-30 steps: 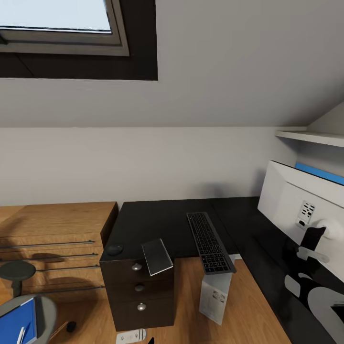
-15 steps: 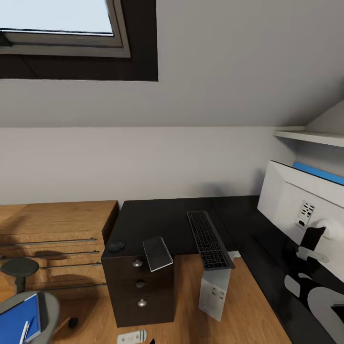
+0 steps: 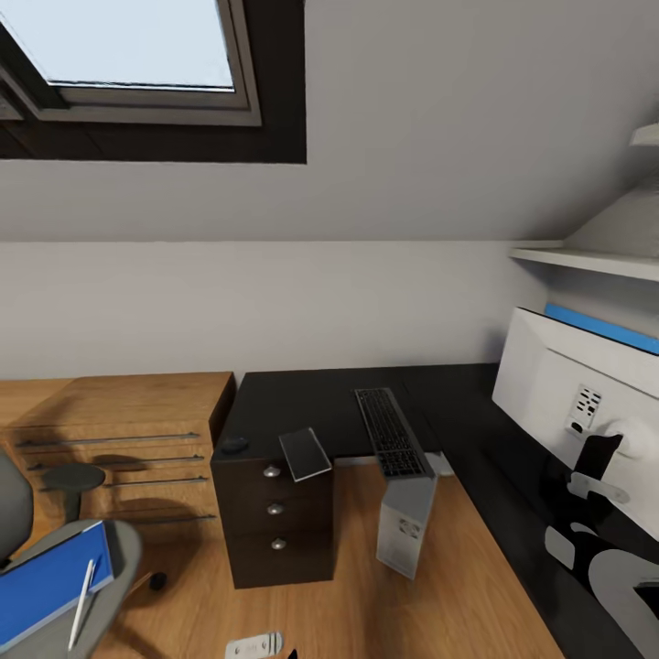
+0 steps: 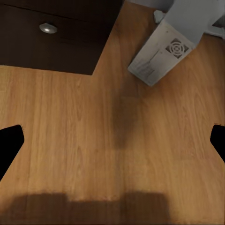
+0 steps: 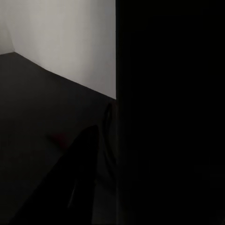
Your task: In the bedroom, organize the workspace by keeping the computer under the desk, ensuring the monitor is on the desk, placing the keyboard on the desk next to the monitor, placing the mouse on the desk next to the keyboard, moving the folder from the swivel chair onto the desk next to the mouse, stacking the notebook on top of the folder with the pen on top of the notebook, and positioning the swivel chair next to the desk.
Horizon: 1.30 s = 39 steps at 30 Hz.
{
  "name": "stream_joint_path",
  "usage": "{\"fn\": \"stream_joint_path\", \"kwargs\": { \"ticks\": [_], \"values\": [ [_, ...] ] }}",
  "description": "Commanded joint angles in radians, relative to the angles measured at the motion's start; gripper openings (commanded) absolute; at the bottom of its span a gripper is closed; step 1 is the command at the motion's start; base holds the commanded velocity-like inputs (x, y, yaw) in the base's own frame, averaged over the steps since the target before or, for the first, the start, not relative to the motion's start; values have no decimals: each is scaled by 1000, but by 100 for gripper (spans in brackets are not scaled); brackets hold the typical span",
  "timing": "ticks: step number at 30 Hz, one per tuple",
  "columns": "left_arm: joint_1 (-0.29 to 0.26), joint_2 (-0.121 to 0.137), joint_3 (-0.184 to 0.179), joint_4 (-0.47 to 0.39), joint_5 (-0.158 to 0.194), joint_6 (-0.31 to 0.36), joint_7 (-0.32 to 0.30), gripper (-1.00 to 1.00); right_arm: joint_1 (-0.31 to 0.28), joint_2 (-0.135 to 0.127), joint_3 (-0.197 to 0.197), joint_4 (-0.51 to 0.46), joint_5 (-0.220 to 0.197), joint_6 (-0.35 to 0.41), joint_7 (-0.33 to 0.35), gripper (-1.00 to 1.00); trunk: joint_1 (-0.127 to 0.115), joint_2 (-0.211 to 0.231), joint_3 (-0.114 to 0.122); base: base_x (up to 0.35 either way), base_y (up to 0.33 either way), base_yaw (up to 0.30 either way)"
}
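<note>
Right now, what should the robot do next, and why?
Probably set the monitor down on the desk, since the right hand is holding it. The blue folder lies on the chair seat with the pen on it, while the notebook already waits on the desk.

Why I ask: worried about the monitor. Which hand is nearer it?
Right. The right hand is holding the monitor; the left hand hangs over the floor by the computer.

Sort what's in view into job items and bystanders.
Job items: desk, monitor, keyboard, mouse, notebook, computer, folder, pen, swivel chair.

Bystanders: wooden drawer chest, skylight window, wall shelf.
</note>
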<state>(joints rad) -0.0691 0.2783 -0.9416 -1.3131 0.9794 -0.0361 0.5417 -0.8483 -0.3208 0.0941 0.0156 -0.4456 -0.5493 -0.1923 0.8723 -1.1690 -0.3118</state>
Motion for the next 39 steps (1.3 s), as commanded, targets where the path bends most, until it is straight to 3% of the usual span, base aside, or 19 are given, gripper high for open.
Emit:
{"fn": "stream_joint_path", "kwargs": {
  "ticks": [1,12,30,39],
  "values": [
    [-2,1,-3,-1,7,-4,6,100,-1,0,-1,1,-10,-4,-1,-100,-1,-1,-1,-336,0,0],
    [-2,1,-3,-1,7,-4,6,100,-1,0,0,1,-10,-6,-1,-100,-1,-1,-1,-336,-19,0],
    [-2,1,-3,3,7,-4,5,100,-1,0,1,1,-10,-6,-1,-100,-1,-1,-1,-327,-156,59],
    [-2,2,-2,6,6,-4,5,100,-1,0,1,1,-10,-6,-1,-100,-1,-1,-1,-69,-50,86]
  ]
}}
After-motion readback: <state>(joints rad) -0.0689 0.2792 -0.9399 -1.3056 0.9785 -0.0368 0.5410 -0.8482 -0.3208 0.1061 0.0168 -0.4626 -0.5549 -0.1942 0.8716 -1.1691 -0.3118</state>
